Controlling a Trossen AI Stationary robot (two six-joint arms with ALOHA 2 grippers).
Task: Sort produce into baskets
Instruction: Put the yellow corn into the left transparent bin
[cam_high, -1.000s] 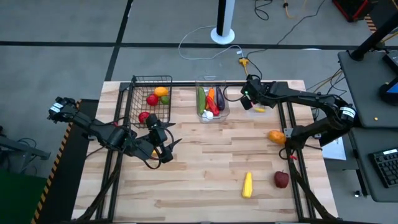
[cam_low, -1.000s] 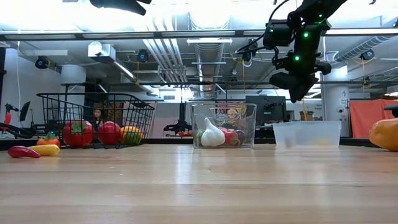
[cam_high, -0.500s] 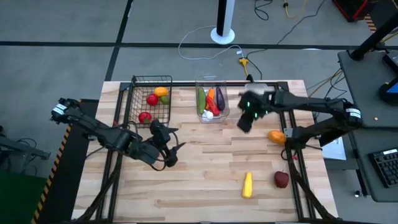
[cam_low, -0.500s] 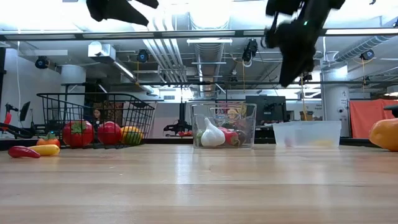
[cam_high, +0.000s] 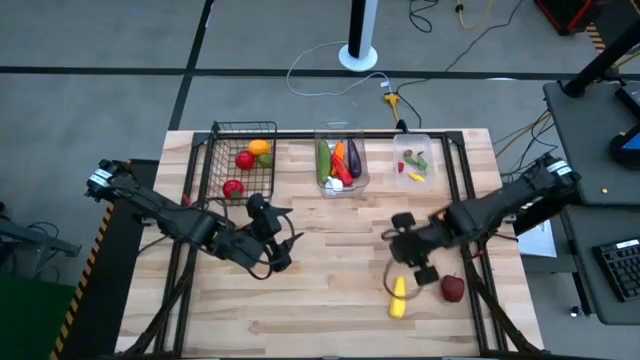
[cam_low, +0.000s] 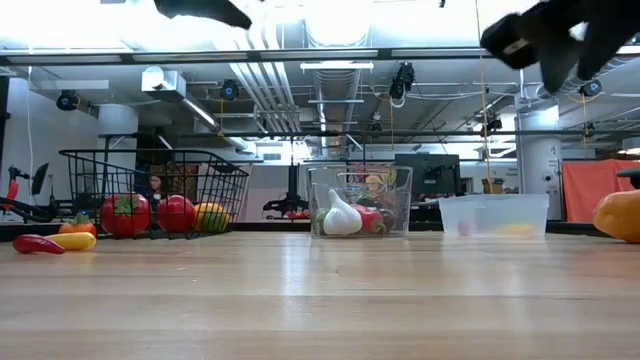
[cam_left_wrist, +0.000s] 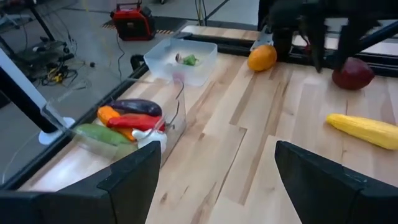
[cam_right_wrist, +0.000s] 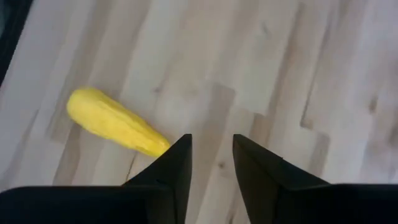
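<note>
The table (cam_high: 320, 300) is topped with pale butcher-block wood planks and stands on a grey floor (cam_high: 100, 40) crossed by dark lines. Beyond the table's far edge a white pole on a round base (cam_high: 359, 52) rises from the floor, with white and yellow cables (cam_high: 330, 75) trailing around it. Off the table's right edge sits a dark desk with a keyboard (cam_high: 620, 268). Seen level across the table, the room has an open ceiling with pipes and ducts (cam_low: 335, 85), bright strip lights (cam_low: 340, 67), and an orange curtain (cam_low: 598, 190) at the right.
</note>
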